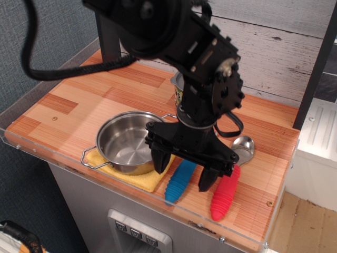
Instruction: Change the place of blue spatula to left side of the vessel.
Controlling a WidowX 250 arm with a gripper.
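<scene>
Bright even light, soft shadows, glare inside the steel pot (129,145), slight blur on the arm (158,31)

One shiny pot (129,142); one yellow cloth (141,176) under it; one tin can (178,89) (mostly hidden behind the arm); two tools with fat ribbed handles, one blue spatula (178,182) and one red spoon (227,190); one robot arm with one gripper (184,176); all on one table (63,105).
</scene>
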